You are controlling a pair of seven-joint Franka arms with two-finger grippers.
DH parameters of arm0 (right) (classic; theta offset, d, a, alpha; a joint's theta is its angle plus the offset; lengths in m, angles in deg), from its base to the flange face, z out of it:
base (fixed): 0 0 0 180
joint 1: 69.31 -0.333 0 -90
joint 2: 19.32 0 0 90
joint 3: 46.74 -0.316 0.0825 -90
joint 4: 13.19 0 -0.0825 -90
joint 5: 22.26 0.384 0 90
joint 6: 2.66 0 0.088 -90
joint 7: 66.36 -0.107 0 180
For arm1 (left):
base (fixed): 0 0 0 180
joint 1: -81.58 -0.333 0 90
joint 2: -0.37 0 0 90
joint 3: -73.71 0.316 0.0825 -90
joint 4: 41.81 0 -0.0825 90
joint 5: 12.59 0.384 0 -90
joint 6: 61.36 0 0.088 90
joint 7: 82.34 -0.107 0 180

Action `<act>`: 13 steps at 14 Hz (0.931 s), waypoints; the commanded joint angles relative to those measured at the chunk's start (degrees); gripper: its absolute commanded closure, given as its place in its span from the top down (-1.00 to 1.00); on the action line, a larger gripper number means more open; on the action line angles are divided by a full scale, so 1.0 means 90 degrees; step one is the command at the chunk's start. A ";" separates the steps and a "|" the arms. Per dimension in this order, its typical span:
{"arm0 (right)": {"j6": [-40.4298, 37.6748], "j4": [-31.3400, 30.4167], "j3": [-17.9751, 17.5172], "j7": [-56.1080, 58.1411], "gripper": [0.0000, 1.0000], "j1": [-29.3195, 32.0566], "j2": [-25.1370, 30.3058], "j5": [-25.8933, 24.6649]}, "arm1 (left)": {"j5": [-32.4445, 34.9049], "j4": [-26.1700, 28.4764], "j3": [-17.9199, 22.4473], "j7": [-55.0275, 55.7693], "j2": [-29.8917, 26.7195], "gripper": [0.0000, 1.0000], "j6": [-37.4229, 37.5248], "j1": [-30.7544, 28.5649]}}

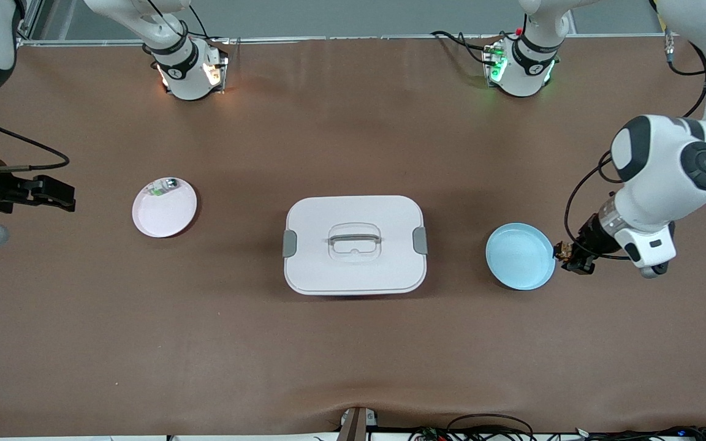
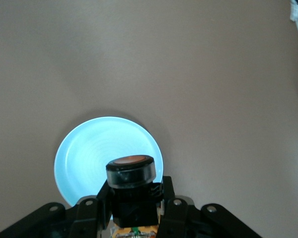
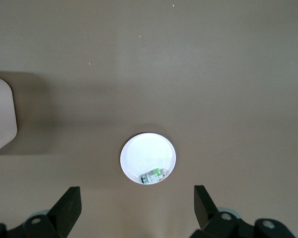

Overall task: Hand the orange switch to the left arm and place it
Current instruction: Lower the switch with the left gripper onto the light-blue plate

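Left gripper (image 1: 564, 252) fingers clenched on the orange switch (image 2: 130, 171) beside the blue plate (image 1: 520, 255), right gripper (image 3: 136, 208) fingers spread wide, waiting above the tabletop (image 1: 353, 355), white box (image 1: 353, 244) between plates

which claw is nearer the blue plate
Left. The left claw, shut on the orange switch, hangs just beside the blue plate. The right claw is open, past the pink plate.

No readable text, labels, brands or numbers anywhere. Left arm (image 1: 671, 162) has a dark band with small print near its cable, too small to read. Small green-and-silver component (image 1: 163, 187) on the pink plate (image 1: 164, 211) shows markings, also illegible. Box (image 1: 353, 244) lid is plain.
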 commanded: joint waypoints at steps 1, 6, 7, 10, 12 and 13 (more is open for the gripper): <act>-0.0041 -0.0085 -0.0100 0.0106 1.00 0.0540 0.0060 0.0367 | 0.0762 0.0012 -0.0032 0.1204 0.0215 -1.00 -0.0154 0.0051; -0.0060 -0.0085 -0.0080 0.0196 1.00 0.0845 0.0069 0.0319 | 0.0970 0.0022 -0.0032 0.1824 0.0595 -1.00 -0.0213 0.0080; -0.0080 -0.0114 -0.0080 0.0176 1.00 0.0923 0.0060 0.0406 | 0.0961 0.0032 -0.0042 0.1833 0.0722 -1.00 -0.0213 0.0119; 0.0066 -0.0144 -0.0139 0.0264 1.00 0.1236 0.0070 0.0768 | 0.0961 0.0246 -0.0042 0.2067 0.0811 -1.00 -0.0300 0.0168; 0.0358 -0.0154 -0.0139 0.0254 1.00 0.1042 0.0089 0.0497 | 0.0961 0.0519 -0.0042 0.2078 0.0821 -1.00 -0.0533 0.0207; 0.0389 -0.0163 -0.0139 0.0215 1.00 0.0963 0.0137 0.0427 | 0.0951 0.0665 -0.0042 0.2078 0.0850 -1.00 -0.0738 0.0208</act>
